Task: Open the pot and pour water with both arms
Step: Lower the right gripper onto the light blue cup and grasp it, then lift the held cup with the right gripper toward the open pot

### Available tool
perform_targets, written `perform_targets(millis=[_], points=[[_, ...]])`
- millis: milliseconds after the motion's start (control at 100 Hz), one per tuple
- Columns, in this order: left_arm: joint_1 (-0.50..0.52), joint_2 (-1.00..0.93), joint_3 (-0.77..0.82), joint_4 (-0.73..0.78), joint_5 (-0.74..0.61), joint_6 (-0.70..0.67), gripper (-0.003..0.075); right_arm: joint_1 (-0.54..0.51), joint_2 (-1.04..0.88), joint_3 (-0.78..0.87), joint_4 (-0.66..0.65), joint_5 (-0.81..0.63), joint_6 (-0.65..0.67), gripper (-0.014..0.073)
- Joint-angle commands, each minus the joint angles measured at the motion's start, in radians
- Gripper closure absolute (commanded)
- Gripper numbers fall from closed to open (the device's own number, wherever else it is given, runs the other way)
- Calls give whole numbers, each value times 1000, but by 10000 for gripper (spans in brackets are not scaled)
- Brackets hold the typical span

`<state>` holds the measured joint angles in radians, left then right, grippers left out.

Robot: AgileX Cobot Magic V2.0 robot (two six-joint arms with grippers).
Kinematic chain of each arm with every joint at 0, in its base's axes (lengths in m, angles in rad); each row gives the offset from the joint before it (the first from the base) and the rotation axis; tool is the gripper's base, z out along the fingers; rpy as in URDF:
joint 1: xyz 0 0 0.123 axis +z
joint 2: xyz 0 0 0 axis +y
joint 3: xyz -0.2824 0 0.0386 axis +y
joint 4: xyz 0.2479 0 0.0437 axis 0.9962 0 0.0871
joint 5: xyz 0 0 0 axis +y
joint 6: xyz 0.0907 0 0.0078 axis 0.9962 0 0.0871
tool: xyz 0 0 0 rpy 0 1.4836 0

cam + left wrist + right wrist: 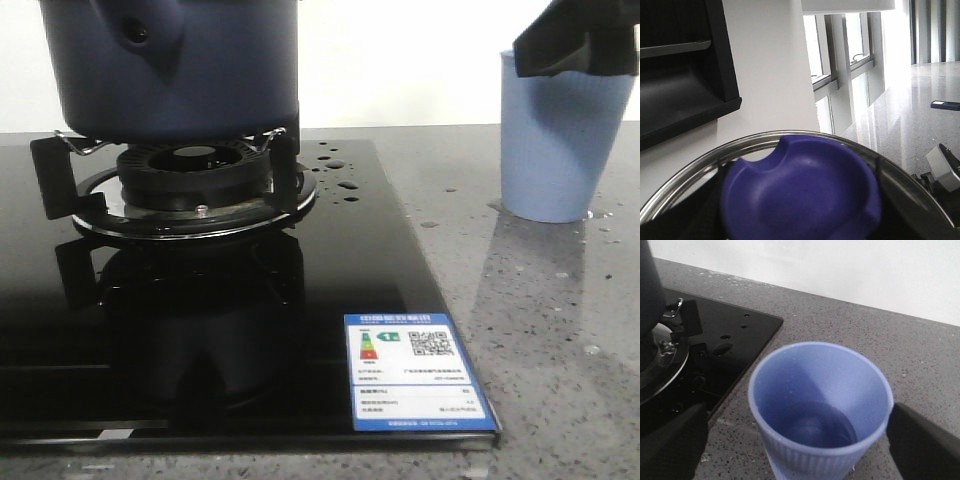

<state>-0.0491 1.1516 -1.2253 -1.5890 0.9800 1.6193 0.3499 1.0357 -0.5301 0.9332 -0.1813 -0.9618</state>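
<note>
The pot (170, 65) sits on the burner ring (195, 185) of a black glass stove (230, 330), at the far left of the counter (560, 330). Its top runs out of the front view. Small drops of water (335, 175) shine on the glass just beside the burner, and a few more dot the grey counter near the cup (560, 140).

The pale blue cup stands on the counter, well apart from the pot and just past the stove's right edge. There is open counter in front of it. The right claw (800, 440) has one dark finger on each side of the cup; whether the fingers touch it, I cannot tell. Only the right wrist view looks down inside the cup, where some water lies at the bottom.

Only the left wrist view shows a blue lid knob (800, 192) with a shiny metal rim (685, 175) around it, very close up. The left claw's fingers are not clear there, so I cannot tell how it stands.
</note>
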Motion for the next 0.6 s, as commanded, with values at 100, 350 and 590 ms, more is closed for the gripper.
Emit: perform_targets(millis=[100,350,590], points=[[0,-23,-34,-100,5,-1,428,11,53,-28,7,-140,76,-60],[0,-23,-34,-100,5,-1,428,11,120,-28,-86,-186,213,-60],[0,-23,-34,-100,5,-1,428,11,175,-28,-287,-260,426,41]])
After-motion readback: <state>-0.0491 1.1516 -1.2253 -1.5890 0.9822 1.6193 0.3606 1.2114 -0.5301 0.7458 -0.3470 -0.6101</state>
